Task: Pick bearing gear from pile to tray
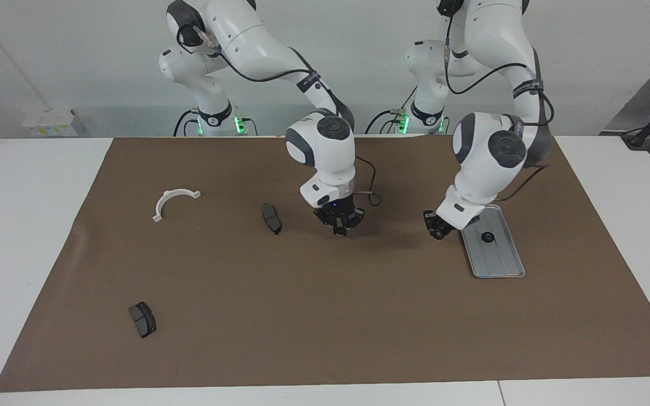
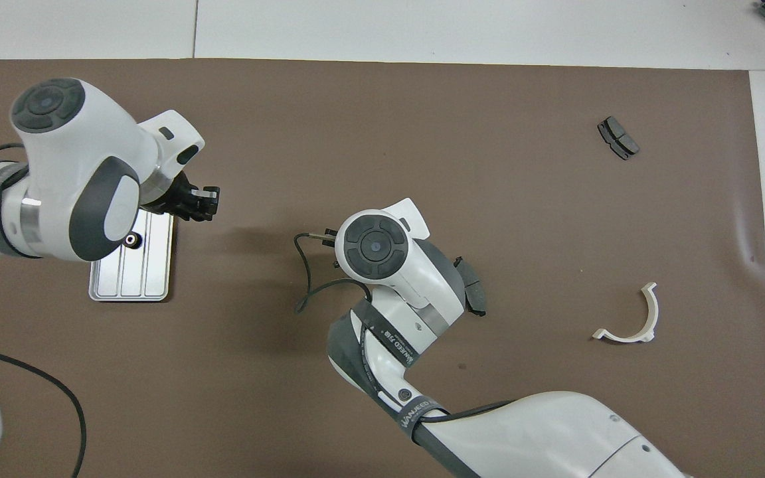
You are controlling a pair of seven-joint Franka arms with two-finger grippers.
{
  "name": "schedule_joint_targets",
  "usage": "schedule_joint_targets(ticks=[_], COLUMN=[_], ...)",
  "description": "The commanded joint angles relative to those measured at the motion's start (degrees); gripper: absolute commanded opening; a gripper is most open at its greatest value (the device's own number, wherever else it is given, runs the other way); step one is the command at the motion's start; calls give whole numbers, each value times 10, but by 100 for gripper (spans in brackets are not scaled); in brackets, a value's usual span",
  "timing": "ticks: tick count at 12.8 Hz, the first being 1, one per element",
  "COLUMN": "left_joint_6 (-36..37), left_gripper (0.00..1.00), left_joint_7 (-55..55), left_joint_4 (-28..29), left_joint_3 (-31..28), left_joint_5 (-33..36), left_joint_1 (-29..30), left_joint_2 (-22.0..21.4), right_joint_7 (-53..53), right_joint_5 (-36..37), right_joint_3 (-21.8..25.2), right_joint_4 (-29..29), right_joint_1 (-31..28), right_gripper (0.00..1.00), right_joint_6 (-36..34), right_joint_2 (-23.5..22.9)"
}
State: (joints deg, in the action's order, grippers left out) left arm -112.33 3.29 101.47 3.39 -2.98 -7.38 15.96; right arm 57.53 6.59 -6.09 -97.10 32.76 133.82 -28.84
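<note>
My left gripper (image 1: 437,229) (image 2: 210,201) hangs low over the mat at the edge of the silver tray (image 1: 500,262) (image 2: 120,285). It is shut on a small dark bearing gear. Another black gear (image 1: 487,237) (image 2: 131,239) lies in the tray. My right gripper (image 1: 341,229) is shut and holds something small. It hangs over the middle of the mat, beside a brake pad (image 1: 272,218) (image 2: 474,292). In the overhead view its own wrist hides it. What shows of the pile is scattered toward the right arm's end.
A white half-ring bracket (image 1: 159,210) (image 2: 653,312) lies toward the right arm's end. A second brake pad (image 1: 142,319) (image 2: 617,137) lies farther from the robots at that end. A brown mat (image 1: 325,327) covers the table.
</note>
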Motion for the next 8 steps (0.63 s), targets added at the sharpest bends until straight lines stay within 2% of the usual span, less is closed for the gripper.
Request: schedule_joint_targets(ticks=[1,2,3,4,5,8], left_joint_6=[4,-2,-3,-7,-16,-77], left_gripper=[13,13,13,14,14,16], left_joint_7=[-116,-163,-205,-245,-279,-337], left_joint_4=[33,40,44,45,53,113], left_joint_3=[5,5,5,5,4,-1], left_joint_5=[-1,-1,0,0,0,1], left_joint_1=[57,80,103,124,140,169], left_joint_2=[-18,-21,-22,-22,-22,-30], right_joint_7=[11,12,12,12,12,-10], right_joint_5=[4,4,5,5,5,7], right_joint_3=[0,0,0,0,0,4], right_joint_4=[9,5,-1,-3,1,-3], right_joint_1=[4,5,8,9,8,-22], right_gripper=[37,48,66,92,100,100], right_joint_6=[-29,-34,-34,-36,-43,-36], right_joint_2=[-8,-8,-7,-7,-6,23])
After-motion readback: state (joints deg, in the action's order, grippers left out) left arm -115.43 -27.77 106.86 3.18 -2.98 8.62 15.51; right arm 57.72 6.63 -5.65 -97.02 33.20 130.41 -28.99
